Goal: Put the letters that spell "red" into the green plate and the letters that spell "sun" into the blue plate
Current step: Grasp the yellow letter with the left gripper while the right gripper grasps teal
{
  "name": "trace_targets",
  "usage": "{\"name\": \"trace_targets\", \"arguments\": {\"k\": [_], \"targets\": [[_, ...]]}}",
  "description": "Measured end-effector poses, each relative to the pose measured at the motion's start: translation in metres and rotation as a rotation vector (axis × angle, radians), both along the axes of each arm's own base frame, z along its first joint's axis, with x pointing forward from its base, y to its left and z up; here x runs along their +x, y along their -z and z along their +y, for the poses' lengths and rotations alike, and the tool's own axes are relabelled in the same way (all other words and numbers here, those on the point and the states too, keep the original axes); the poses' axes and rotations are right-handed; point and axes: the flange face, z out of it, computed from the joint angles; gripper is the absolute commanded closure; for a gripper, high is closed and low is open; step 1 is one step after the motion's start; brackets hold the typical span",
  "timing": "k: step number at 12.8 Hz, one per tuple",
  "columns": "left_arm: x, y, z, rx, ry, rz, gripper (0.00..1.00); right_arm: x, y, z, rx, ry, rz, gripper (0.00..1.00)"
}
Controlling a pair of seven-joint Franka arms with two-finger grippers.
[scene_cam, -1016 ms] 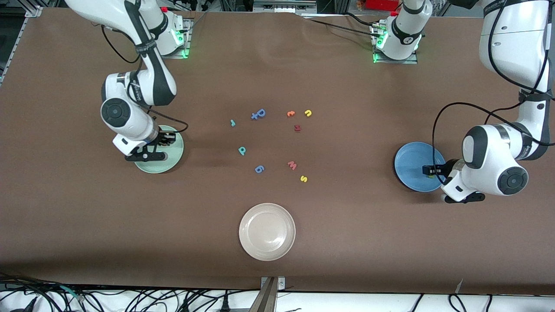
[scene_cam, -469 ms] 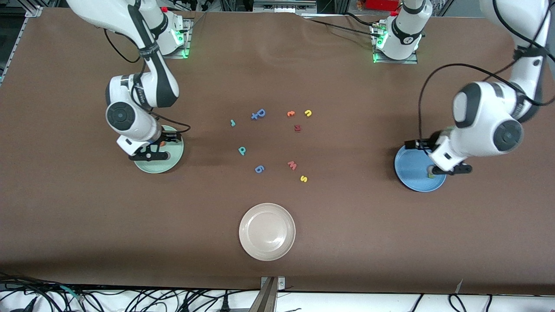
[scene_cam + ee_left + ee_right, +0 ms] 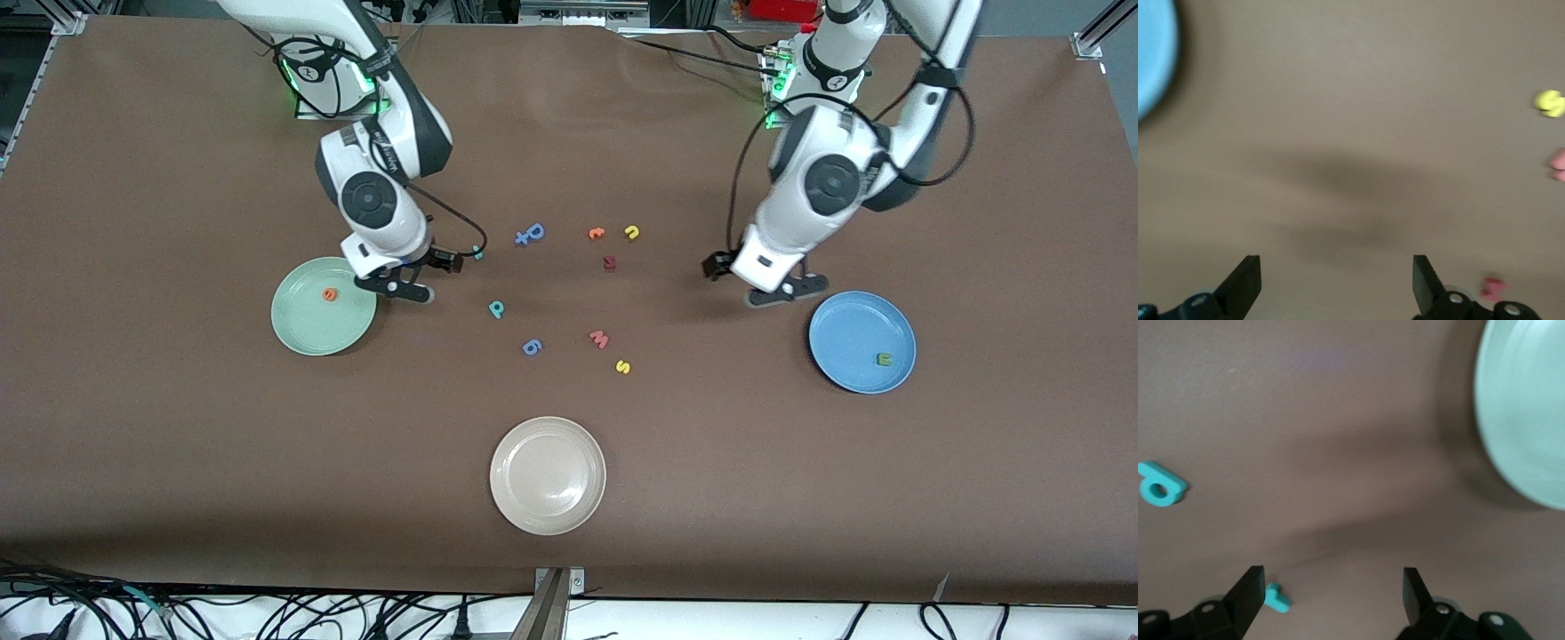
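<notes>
The green plate (image 3: pixel 311 333) holds the orange "e" (image 3: pixel 330 294). In the blue plate (image 3: pixel 845 329) lies the green "u" (image 3: pixel 884 359). My right gripper (image 3: pixel 442 278) hangs open and empty well above the table beside the teal "r" (image 3: pixel 477 252), which shows by one fingertip (image 3: pixel 1277 597). The teal "d" (image 3: pixel 497 308) lies nearer the front camera. My left gripper (image 3: pixel 731 284) is open and empty over bare table between the blue plate (image 3: pixel 1151 60) and the letters. The yellow "s" (image 3: pixel 623 366) and yellow "n" (image 3: pixel 632 232) lie on the table.
A cream-white plate (image 3: pixel 548 511) sits near the table's front edge. Two blue letters (image 3: pixel 530 235) (image 3: pixel 532 347), a second orange letter (image 3: pixel 597 233), a dark red letter (image 3: pixel 610 262) and a pink "w" (image 3: pixel 599 339) lie among the others at mid-table.
Both arms have swung away from their plates toward the letters at mid-table. The orange "e" stays in the green plate and the green "u" in the blue plate. The right gripper has opened.
</notes>
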Motion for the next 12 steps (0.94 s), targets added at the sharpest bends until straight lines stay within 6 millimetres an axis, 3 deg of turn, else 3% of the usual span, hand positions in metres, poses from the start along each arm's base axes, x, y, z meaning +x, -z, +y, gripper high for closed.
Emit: {"name": "trace_targets", "arguments": {"k": [2,4,9,12], "targets": [[-0.033,0.023,-0.039,-0.022,-0.068,-0.049,0.0,-0.013,0.014,0.022,0.012,0.032,-0.025,0.23],[-0.062,0.044,-0.057,-0.031,-0.12,-0.065,0.0,-0.02,0.03,0.028,0.024,0.051,-0.053,0.23],[-0.098,0.086,-0.091,-0.03,-0.199,-0.069,0.0,-0.041,0.048,0.047,0.014,0.129,-0.063,0.27],[-0.115,0.105,-0.102,-0.011,-0.196,-0.048,0.0,-0.048,0.055,0.043,-0.005,0.166,-0.049,0.46]]}}
